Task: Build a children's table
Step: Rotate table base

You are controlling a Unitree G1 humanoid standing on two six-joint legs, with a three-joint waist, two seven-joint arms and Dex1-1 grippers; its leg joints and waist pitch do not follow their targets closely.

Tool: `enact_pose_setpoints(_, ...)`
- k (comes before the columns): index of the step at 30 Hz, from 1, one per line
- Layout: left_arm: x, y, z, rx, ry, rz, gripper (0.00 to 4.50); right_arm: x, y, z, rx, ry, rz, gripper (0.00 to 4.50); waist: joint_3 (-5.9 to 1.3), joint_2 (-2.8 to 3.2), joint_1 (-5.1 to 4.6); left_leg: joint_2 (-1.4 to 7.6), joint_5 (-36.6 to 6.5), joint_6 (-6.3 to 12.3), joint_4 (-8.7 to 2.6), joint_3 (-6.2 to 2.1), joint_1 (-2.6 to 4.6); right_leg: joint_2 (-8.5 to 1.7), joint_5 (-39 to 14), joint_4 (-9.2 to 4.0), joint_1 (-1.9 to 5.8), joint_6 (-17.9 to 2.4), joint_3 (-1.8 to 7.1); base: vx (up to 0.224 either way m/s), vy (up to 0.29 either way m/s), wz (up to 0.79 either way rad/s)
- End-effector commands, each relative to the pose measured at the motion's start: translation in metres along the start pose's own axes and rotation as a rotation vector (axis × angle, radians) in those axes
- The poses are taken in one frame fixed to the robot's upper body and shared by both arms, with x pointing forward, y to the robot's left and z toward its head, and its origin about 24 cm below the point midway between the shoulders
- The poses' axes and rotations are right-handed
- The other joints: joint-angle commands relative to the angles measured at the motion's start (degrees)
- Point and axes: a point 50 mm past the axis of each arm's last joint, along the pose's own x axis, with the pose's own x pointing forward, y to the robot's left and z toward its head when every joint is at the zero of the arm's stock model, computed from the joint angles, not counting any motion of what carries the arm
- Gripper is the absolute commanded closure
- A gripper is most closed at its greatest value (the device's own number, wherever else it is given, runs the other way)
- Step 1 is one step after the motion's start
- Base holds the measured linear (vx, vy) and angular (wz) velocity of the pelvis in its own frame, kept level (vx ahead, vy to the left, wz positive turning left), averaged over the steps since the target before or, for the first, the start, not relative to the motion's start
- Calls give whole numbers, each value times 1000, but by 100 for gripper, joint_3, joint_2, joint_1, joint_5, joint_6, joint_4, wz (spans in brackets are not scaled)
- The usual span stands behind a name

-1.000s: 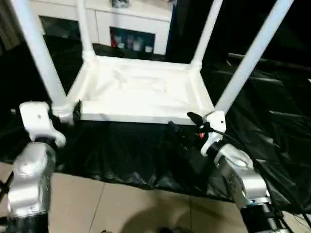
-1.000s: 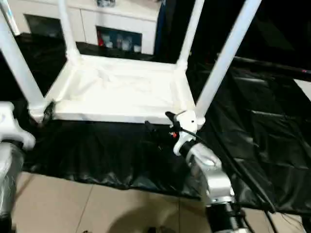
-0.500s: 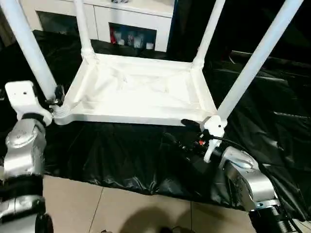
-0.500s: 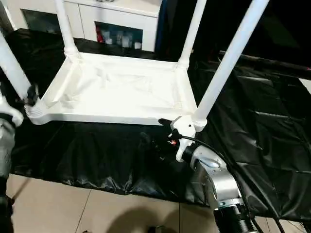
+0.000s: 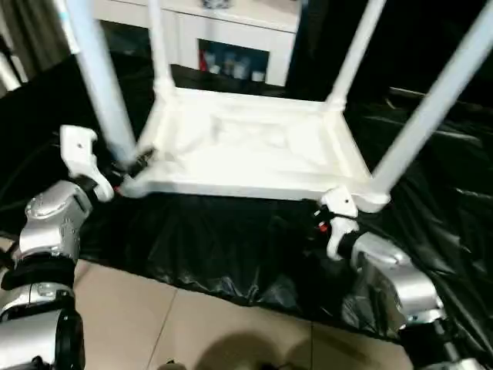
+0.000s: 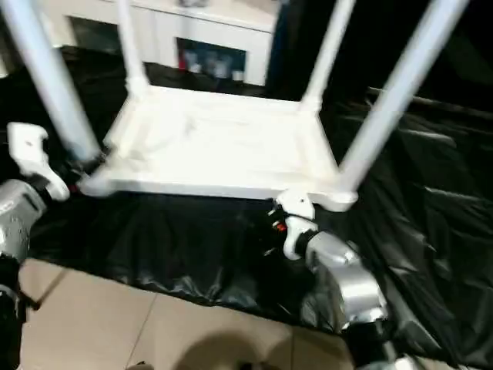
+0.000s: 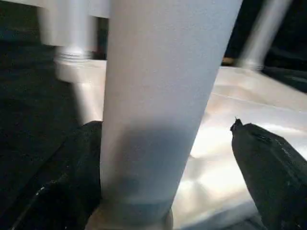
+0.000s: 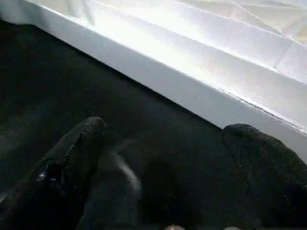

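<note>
The children's table point(image 5: 254, 146) lies upside down on a black sheet, its four white legs standing up. My left gripper point(image 5: 129, 163) is at the near-left leg point(image 5: 100, 85), low by the corner socket. In the left wrist view that leg point(image 7: 163, 86) stands between the two black fingers point(image 7: 268, 172); one finger lies against it and the other is apart, so the gripper point(image 7: 165, 127) is open. My right gripper point(image 5: 306, 223) hovers low over the sheet just in front of the table's front rim point(image 8: 201, 96), near the near-right leg point(image 5: 431, 108), open and holding nothing point(image 8: 168, 129).
A white cabinet point(image 5: 231, 31) with glass doors stands behind the table. The black sheet point(image 5: 231, 247) spreads under and around it, crumpled at its near edge. Beige floor tiles point(image 5: 192, 324) lie between me and the sheet.
The whole picture has swung, so the camera moved. Both grippers stay open at their near corners of the table, the left one still at the near-left leg.
</note>
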Motion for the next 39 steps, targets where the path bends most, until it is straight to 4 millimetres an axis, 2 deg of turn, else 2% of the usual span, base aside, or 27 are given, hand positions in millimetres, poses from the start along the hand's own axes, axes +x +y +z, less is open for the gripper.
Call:
enact_pose_setpoints(1, 5, -17, -3, -25, 15, -177, 2, -3, -13, -5, 12, 39, -79, 6, -357, 183, -35, 160, -980, -143, -571, 35, 34, -415, -1646, -359, 308, -1121, 252, 0, 0, 0)
enact_pose_setpoints(3, 3, -30, -2, -63, 9, -312, 2, -1, -20, -6, 31, 52, -136, 6, -365, 167, -49, 158, -798, -161, -570, 56, -4, -400, -1368, -311, 344, -1211, 248, 0, 0, 0)
enact_pose_setpoints(4, 3, -35, -1, -75, 6, -352, 2, 0, -21, -6, 40, 61, -145, 6, -357, 168, -57, 152, -773, -145, -572, 52, -24, -395, -1350, -310, 356, -1216, 247, 0, 0, 0)
enact_pose_setpoints(7, 4, -59, 2, -91, 15, -504, 2, 7, -25, -10, 27, 115, -156, 6, -355, 111, -76, 167, -674, -111, -570, 54, -57, -422, -1528, -304, 403, -1180, 254, 0, 0, 0)
enact_pose_setpoints(9, 6, -73, 3, -89, 9, -571, 2, 11, -26, -12, 20, 135, -159, 6, -356, 107, -87, 164, -569, -79, -564, 70, -55, -414, -1478, -311, 396, -1191, 263, 0, 0, 0)
enact_pose_setpoints(10, 6, -73, 3, -89, 9, -571, 2, 11, -26, -12, 20, 135, -159, 6, -362, 80, -94, 152, -469, -44, -559, 75, -72, -400, -1426, -301, 411, -1176, 258, 0, 0, 0)
enact_pose_setpoints(12, 10, -95, 6, -110, -6, -662, 2, 23, -26, -11, 51, 128, -154, 6, -367, -15, -146, 150, -353, 19, -548, 85, -104, -402, -1432, -300, 424, -1169, 252, 0, 0, 0)
enact_pose_setpoints(13, 10, -102, 7, -122, -6, -696, 2, 26, -26, -10, 47, 125, -153, 6, -371, 10, -153, 150, -335, 8, -545, 76, -110, -411, -1454, -282, 433, -1161, 253, 0, 0, 0)
enact_pose_setpoints(14, 9, -109, 7, -134, -10, -731, 2, 29, -25, -10, 46, 125, -146, 6, -357, -23, -198, 148, -361, 26, -546, 81, -116, -396, -1572, -311, 421, -1120, 249, 0, 0, 0)
enact_pose_setpoints(15, 7, -119, 7, -153, -7, -773, 2, 34, -22, -8, 42, 122, -130, 6, -362, -26, -228, 164, -412, 15, -542, 81, -105, -407, -1644, -300, 407, -1129, 247, 0, 0, 0)
enact_pose_setpoints(16, 7, -120, 7, -156, -6, -778, 2, 35, -21, -8, 42, 122, -128, 6, -353, -15, -249, 152, -425, 18, -546, 72, -127, -396, -1694, -301, 416, -1109, 244, 0, 0, 0)
enact_pose_setpoints(17, 6, -124, 7, -166, -2, -795, 2, 38, -20, -7, 41, 121, -119, 6, -354, -27, -251, 149, -437, 27, -549, 80, -115, -383, -1738, -322, 408, -1065, 242, 0, 0, 0)
enact_pose_setpoints(18, 4, -133, 6, -188, 11, -837, 2, 43, -16, -6, 38, 121, -99, 6, -356, -24, -323, 154, -464, 11, -555, 63, -137, -378, -1709, -305, 421, -1053, 238, 0, 0, 0)
enact_pose_setpoints(23, 3, -163, 3, -234, 18, -910, 2, 59, 1, -1, 2, 125, -29, 6, -356, -21, -422, 155, -650, 13, -549, 63, -113, -359, -1838, -324, 392, -1049, 235, 0, 0, 0)
enact_pose_setpoints(24, 3, -163, 3, -234, 18, -910, 2, 59, 1, -1, 2, 125, -29, 6, -347, -29, -425, 149, -672, 24, -553, 63, -116, -349, -1883, -345, 392, -1034, 231, 0, 0, 0)
enact_pose_setpoints(25, 7, -168, 4, -236, 15, -919, 2, 64, 4, 1, -10, 125, -23, 6, -353, -7, -439, 142, -688, 26, -546, 64, -114, -350, -1914, -344, 392, -1013, 235, 0, 0, 0)
enact_pose_setpoints(26, 10, -172, 4, -233, 18, -921, 2, 67, 5, 2, -20, 124, -27, 6, -353, -32, -461, 134, -705, 22, -552, 52, -147, -352, -2037, -356, 417, -973, 227, 0, 0, 0)
enact_pose_setpoints(27, 14, -176, 3, -206, 27, -930, 2, 70, 6, 3, -32, 123, -34, 6, -354, -26, -471, 139, -734, 20, -545, 50, -128, -364, -2149, -371, 389, -938, 229, 0, 0, 0)
enact_pose_setpoints(29, 20, -177, 3, -191, 33, -916, 2, 71, 7, 4, -27, 120, -34, 6, -352, -30, -492, 126, -794, 26, -539, 50, -129, -358, -2278, -387, 393, -895, 227, 0, 0, 0)
enact_pose_setpoints(30, 23, -177, 4, -181, 33, -907, 2, 72, 7, 4, -24, 117, -36, 6, -344, 16, -484, 129, -860, 45, -531, 55, -85, -344, -2351, -410, 352, -853, 225, 0, 0, 0)
enact_pose_setpoints(31, 34, -178, 6, -144, 22, -878, 2, 74, 7, 6, -14, 109, -44, 6, -344, -1, -498, 129, -873, 58, -537, 51, -108, -343, -2385, -421, 364, -842, 218, 0, 0, 0)
enact_pose_setpoints(32, 34, -178, 6, -144, 22, -878, 2, 74, 7, 6, -14, 109, -44, 6, -344, -1, -498, 129, -873, 58, -537, 51, -108, -343, -2385, -421, 364, -842, 218, 0, 0, 0)
enact_pose_setpoints(33, 49, -175, 8, -117, 14, -807, 2, 75, 6, 7, -13, 96, -62, 6, -355, 50, -489, 122, -884, 35, -535, 39, -108, -339, -2370, -422, 380, -820, 204, 0, 0, 0)
enact_pose_setpoints(34, 51, -174, 8, -109, 10, -798, 2, 75, 6, 8, -11, 94, -67, 6, -365, 33, -487, 115, -856, 39, -529, 43, -110, -330, -2328, -426, 383, -815, 203, 0, 0, 0)
enact_pose_setpoints(35, 66, -172, 11, -71, -4, -731, 2, 74, 2, 9, 4, 82, -96, 6, -368, 57, -481, 112, -789, 47, -534, 36, -121, -331, -2191, -427, 396, -838, 203, 0, 0, 0)
enact_pose_setpoints(36, 66, -172, 11, -70, -4, -730, 2, 74, 1, 9, 4, 82, -96, 6, -385, 68, -463, 107, -758, 62, -519, 45, -93, -324, -2041, -411, 396, -879, 202, 0, 0, 0)
enact_pose_setpoints(39, 72, -171, 12, -57, -13, -701, 2, 73, -1, 9, 11, 76, -109, 6, -404, 58, -436, 116, -578, 109, -518, 39, -144, -349, -1656, -342, 449, -1059, 208, 0, 0, 0)
